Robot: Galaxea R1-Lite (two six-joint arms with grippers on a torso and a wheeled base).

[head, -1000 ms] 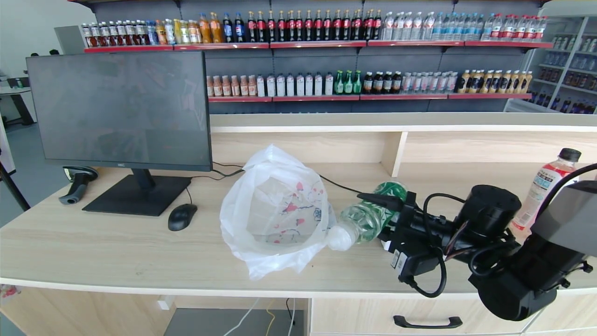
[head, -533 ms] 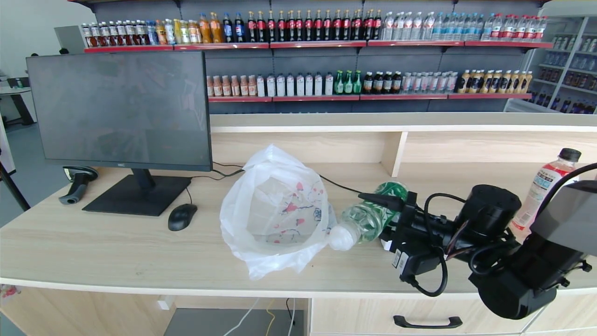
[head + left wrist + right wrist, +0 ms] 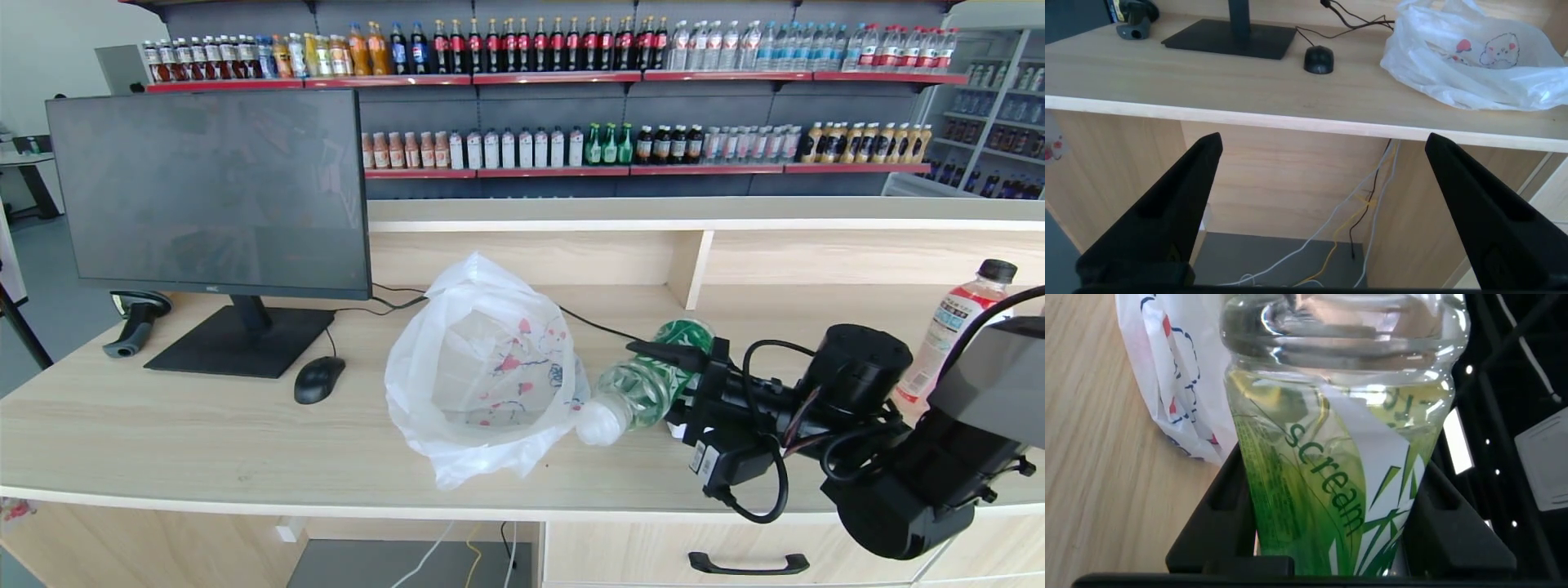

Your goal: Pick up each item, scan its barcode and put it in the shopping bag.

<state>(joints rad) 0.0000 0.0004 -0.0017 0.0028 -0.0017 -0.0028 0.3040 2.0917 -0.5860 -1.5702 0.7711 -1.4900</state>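
Observation:
A clear bottle with a green label lies level above the counter, its white cap pointing at the white shopping bag and close to the bag's rim. My right gripper is shut on the bottle's body. In the right wrist view the bottle sits between the black fingers, with the shopping bag beyond it. A pink drink bottle stands upright at the far right of the counter. My left gripper hangs open in front of the counter's front edge, holding nothing.
A monitor stands at the left with a mouse beside its base and a handheld scanner on its far side. A cable runs behind the bag. A raised wooden shelf backs the counter. Bare counter lies before the bag.
My right gripper and the green-labelled bottle have stayed in place. Nothing else has moved either.

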